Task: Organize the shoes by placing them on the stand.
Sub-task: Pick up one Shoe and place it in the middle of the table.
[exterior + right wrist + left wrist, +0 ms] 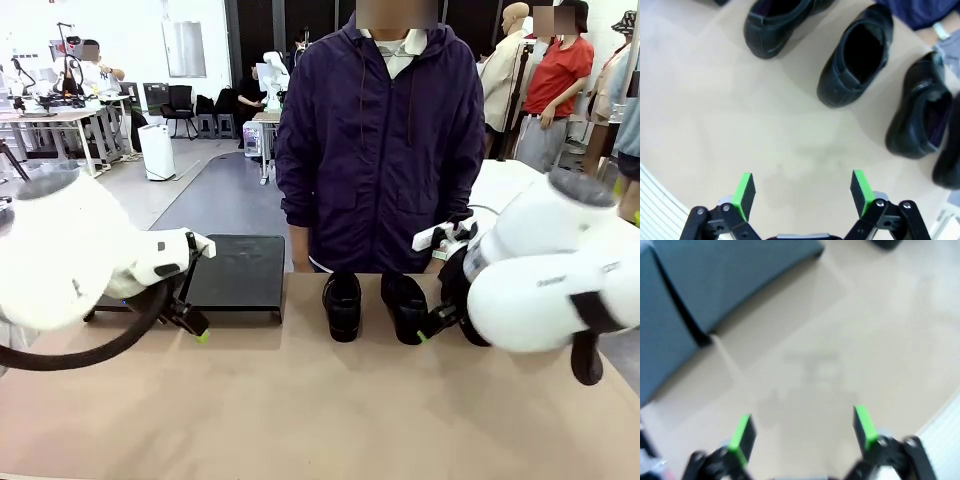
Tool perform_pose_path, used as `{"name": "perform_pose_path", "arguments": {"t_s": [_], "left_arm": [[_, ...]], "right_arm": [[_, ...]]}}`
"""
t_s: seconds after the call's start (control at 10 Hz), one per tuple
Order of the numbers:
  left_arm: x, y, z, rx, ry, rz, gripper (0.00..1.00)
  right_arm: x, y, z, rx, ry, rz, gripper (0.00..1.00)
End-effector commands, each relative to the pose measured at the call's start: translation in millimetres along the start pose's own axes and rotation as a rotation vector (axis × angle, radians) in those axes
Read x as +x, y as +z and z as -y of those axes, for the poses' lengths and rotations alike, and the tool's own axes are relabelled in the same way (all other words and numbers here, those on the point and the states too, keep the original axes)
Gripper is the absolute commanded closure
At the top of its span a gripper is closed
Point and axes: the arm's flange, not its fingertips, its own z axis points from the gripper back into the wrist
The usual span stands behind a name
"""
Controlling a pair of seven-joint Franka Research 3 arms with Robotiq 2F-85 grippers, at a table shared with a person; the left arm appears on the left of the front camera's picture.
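Two pairs of spread fingers (744, 194), four shoes (854, 60)

The right gripper (802, 189) hangs with jaws wide apart over the tan table (705, 115), with black shoes (856, 60) lined up beyond it.

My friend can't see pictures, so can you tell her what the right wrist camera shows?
Black shoes lie in a row on the tan table. The right gripper hangs open over bare tabletop, holding nothing.
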Motion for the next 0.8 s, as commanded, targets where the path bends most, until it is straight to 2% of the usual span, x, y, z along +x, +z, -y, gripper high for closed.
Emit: {"name": "perform_pose_path", "arguments": {"t_s": [0.0,0.2,0.4,0.6,0.7], "left_arm": [[4.2,69.4,-5.1,-0.093,0.104,-0.066,0.0],[-16.5,147.3,-16.3,-0.178,0.135,-0.003,0.0],[-55.6,232.3,-34.8,-0.28,0.089,0.087,0.0],[-102.3,282.7,-48.5,-0.249,0.117,0.168,0.0],[-128.8,289.3,-53.9,-0.272,0.147,0.193,0.0]], "right_arm": [[-2.1,76.2,-2.9,0.058,-0.101,-0.002,0.0],[-26.8,153.2,-0.1,0.141,-0.171,0.07,0.0],[-65.8,218.4,-5.4,0.136,-0.186,0.128,0.0],[-112.8,257.3,-4.5,0.173,-0.231,0.21,0.0],[-138.7,264.2,5.5,0.191,-0.283,0.243,0.0]]}}
